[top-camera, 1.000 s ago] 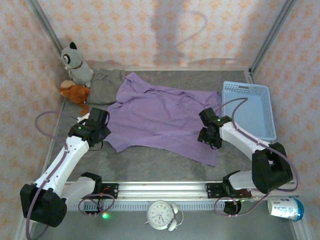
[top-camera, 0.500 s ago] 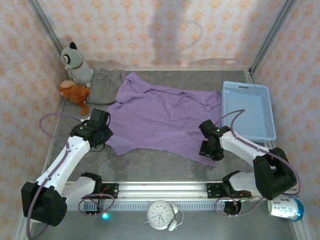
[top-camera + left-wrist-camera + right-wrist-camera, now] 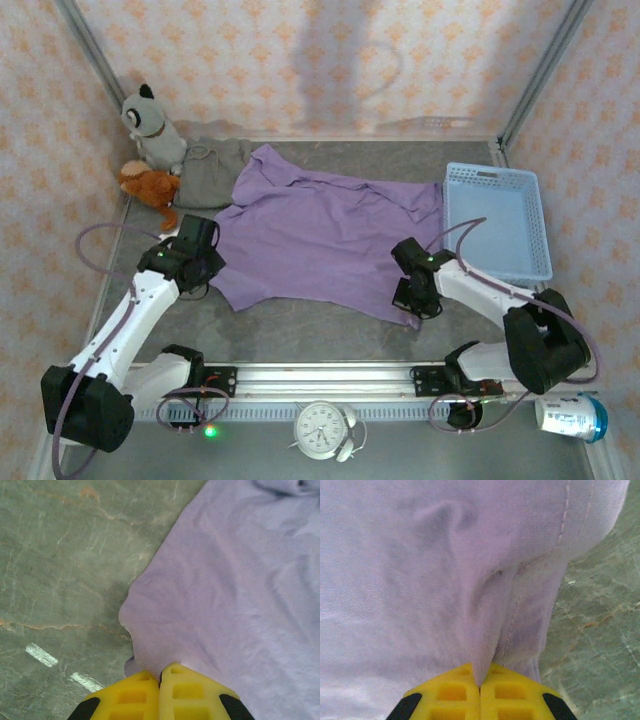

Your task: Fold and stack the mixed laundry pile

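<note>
Large lavender-purple cloth garment (image 3: 320,235): spread flat, left of light blue slatted plastic basket (image 3: 500,225), far-right edge against basket's left wall. Small taupe grey-brown cloth garment (image 3: 212,168): crumpled, well left of basket. Purple cloth looks light, thin, limp (will sag and drag). Best taken at both near hem corners. Left gripper (image 3: 160,672): fingers closed, pinching near-left corner. Right gripper (image 3: 480,675): closed on raised hem fold, near basket's near-left corner. Right arm low, left arm higher, wrists pitched down.
</note>
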Action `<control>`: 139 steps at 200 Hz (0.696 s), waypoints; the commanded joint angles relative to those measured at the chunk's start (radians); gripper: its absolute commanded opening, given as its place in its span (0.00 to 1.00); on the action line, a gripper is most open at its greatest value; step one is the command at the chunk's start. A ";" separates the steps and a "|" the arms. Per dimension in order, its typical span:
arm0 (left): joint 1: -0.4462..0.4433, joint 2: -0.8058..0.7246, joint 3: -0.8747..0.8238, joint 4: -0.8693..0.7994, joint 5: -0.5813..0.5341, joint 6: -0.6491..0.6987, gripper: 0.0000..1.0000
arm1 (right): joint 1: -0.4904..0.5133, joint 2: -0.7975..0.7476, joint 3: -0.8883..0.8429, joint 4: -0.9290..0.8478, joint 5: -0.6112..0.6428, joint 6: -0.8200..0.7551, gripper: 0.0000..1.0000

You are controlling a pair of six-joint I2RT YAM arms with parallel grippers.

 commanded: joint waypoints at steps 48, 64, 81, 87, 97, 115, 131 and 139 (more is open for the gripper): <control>0.003 0.111 0.264 0.050 -0.097 0.035 0.00 | -0.089 0.041 0.249 -0.086 0.030 0.001 0.00; 0.005 0.194 0.316 0.093 -0.094 0.051 0.00 | -0.142 0.068 0.289 -0.069 0.023 -0.014 0.00; 0.006 0.321 0.397 0.124 -0.085 0.080 0.00 | -0.197 0.119 0.349 -0.056 0.042 -0.031 0.00; 0.006 0.366 0.433 0.131 -0.083 0.090 0.00 | -0.226 0.152 0.380 -0.043 0.045 -0.040 0.00; 0.006 0.459 0.496 0.139 -0.080 0.113 0.00 | -0.257 0.192 0.415 -0.030 0.046 -0.043 0.00; 0.006 0.648 0.668 0.100 -0.057 0.157 0.00 | -0.307 0.303 0.518 -0.002 0.075 -0.066 0.04; 0.008 0.813 0.873 -0.002 -0.031 0.204 0.36 | -0.337 0.412 0.650 -0.009 0.092 -0.108 0.37; 0.008 0.885 0.984 -0.084 -0.031 0.215 0.63 | -0.343 0.461 0.732 -0.045 0.101 -0.129 0.51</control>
